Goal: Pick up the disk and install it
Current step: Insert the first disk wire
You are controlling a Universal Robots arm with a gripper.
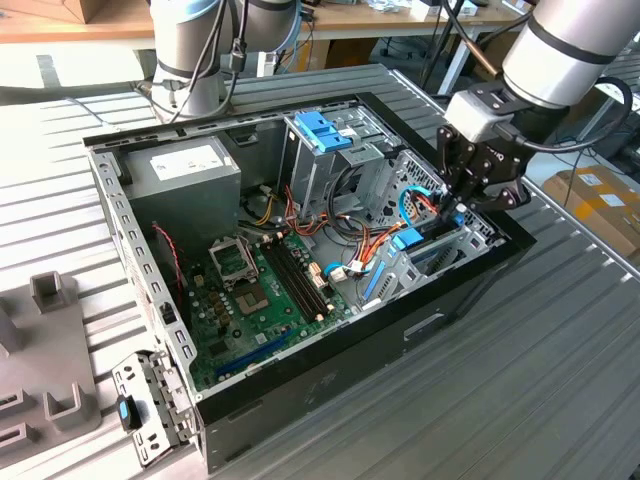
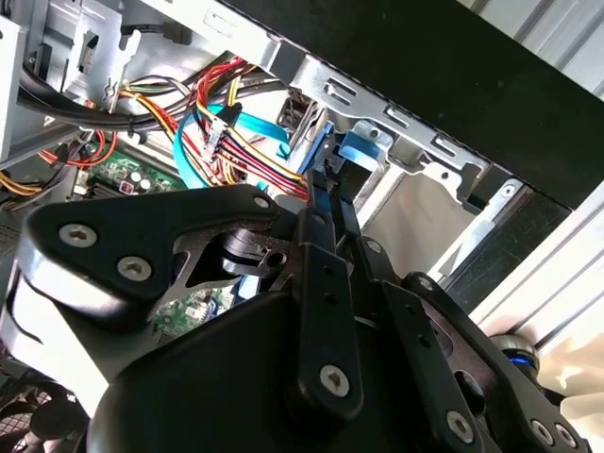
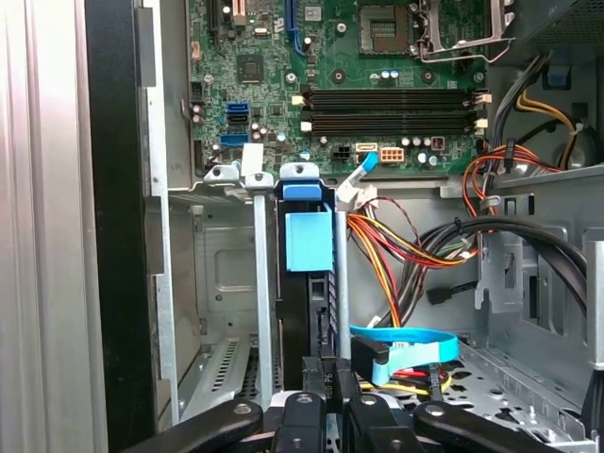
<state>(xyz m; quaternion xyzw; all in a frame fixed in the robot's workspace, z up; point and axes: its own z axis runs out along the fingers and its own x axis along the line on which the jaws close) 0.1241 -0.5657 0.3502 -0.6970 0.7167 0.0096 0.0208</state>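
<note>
My fingers (image 3: 326, 392) are drawn close together at the open drive cage (image 3: 217, 274), their tips at the near edge of the disk (image 3: 307, 283), which stands on edge in a slot of that cage with its blue plastic rail and tab (image 3: 308, 236) facing out; whether the tips actually pinch the disk or merely touch it I cannot tell. In the second wrist view the gripper (image 2: 326, 189) shows the same narrow stance, the tips reaching toward a blue tab (image 2: 357, 151) beside the cage's metal wall. The slot next to the disk, toward the case's black side wall (image 3: 113, 226), shows bare metal. Just beside the cage lies a flat blue data cable (image 3: 406, 344) and a bundle of red, yellow and orange wires (image 3: 396, 245). Beyond the cage sits the green motherboard (image 3: 377, 85) with its black memory slots and open processor socket (no cooler fitted). In the exterior view the gripper (image 1: 458, 205) hangs over the cage at the case's corner toward the exterior view's right; farther off stand a bare blue bracket (image 1: 322, 130) on the upper bay and the grey power supply (image 1: 190, 175). The case (image 1: 400, 330) lies open on a ribbed metal surface (image 1: 520, 380).
</note>
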